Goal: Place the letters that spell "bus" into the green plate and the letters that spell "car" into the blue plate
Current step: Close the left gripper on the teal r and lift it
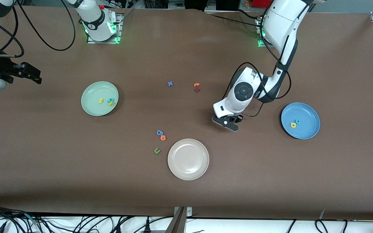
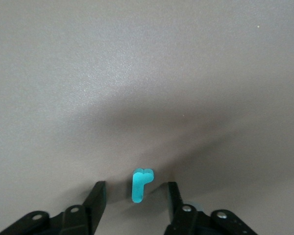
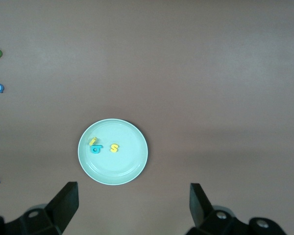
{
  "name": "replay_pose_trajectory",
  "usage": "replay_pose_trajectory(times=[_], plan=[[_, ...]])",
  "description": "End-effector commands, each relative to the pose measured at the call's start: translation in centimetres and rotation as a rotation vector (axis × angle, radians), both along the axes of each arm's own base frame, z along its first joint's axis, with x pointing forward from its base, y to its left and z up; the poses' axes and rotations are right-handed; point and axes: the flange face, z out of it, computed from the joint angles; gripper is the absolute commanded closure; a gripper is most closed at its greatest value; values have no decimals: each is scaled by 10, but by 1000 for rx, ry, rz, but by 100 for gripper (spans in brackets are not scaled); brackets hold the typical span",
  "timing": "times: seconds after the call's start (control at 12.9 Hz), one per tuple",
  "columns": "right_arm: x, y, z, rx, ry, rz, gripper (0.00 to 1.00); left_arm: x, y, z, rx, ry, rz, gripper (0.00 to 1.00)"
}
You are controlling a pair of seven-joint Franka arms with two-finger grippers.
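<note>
The thin teal r (image 2: pixel 139 185) lies on the brown table between the fingers of my left gripper (image 2: pixel 135 186), which is low over it with a gap on each side. That gripper (image 1: pixel 227 122) is open, between the beige plate and the blue plate (image 1: pixel 307 128). In the front view the hand hides the r. The blue plate holds a yellow a (image 1: pixel 293 125) and a teal c (image 1: pixel 298 121). The green plate (image 1: pixel 91 95) (image 3: pixel 123 168) holds a yellow s (image 1: pixel 100 100), a teal b (image 1: pixel 110 100) and a yellow i (image 1: pixel 111 104). My right gripper (image 1: pixel 33 75) waits open, up at the right arm's end.
A beige-white plate (image 1: pixel 188 161) sits near the front camera. Beside it lie a blue g (image 1: pixel 159 132), an orange o (image 1: pixel 163 138) and a green u (image 1: pixel 156 150). A blue x (image 1: pixel 170 83), an orange letter (image 1: pixel 196 84) and a dark red one (image 1: pixel 197 90) lie mid-table.
</note>
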Motion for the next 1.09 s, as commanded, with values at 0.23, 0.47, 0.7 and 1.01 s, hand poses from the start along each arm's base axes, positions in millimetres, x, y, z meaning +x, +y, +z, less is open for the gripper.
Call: replay_pose_trajectory(times=[0.23, 0.47, 0.7, 1.01], plan=[[-1, -1, 4, 3, -4, -12, 0, 2, -4, -1, 7, -29, -12, 58], [-1, -1, 4, 3, -4, -12, 0, 2, -3, -6, 10, -22, -9, 70], [-1, -1, 3, 3, -1, -12, 0, 6, -3, -3, -6, -53, -6, 76], [-1, 0, 3, 3, -3, -11, 0, 7, -3, -2, -11, -61, -11, 88]])
